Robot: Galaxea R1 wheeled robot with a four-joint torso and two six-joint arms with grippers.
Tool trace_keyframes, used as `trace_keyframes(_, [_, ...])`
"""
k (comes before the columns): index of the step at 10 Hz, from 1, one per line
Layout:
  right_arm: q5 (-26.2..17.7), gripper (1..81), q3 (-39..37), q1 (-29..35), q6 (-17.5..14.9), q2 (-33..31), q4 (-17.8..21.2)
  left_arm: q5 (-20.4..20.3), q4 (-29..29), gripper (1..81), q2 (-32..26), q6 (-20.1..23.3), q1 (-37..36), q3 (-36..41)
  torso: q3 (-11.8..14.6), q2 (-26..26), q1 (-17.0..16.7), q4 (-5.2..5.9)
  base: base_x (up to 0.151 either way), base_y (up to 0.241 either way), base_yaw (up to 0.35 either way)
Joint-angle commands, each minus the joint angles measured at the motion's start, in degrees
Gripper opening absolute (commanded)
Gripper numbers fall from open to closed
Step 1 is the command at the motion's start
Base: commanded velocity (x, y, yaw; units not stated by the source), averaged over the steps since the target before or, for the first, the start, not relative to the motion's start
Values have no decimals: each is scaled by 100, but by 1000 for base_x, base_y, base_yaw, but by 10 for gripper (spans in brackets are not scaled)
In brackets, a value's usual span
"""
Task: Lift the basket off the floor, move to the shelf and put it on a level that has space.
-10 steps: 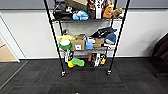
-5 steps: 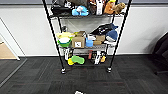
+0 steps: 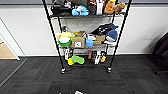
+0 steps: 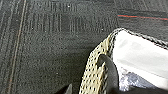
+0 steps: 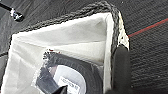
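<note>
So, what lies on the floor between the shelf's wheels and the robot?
In the head view, bare dark carpet floor stretches from the shelf toward the camera.

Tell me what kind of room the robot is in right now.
Probably an office or storage room: dark carpet tiles cover the floor, a plain white wall runs behind, and a black wire rack on wheels is crowded with boxes, toys and bottles.
</note>
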Motion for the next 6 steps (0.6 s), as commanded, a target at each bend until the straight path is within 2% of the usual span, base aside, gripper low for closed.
trace_keyframes(1, [-236, 811, 126, 516, 24, -2, 56, 231, 175, 811, 3, 40, -620, 12, 0, 0, 0, 0, 0, 0, 0])
trace_keyframes(6, [-228, 811, 363, 411, 24, -178, 21, 292, 193, 811, 12, 48, -532, 47, 0, 0, 0, 0, 0, 0, 0])
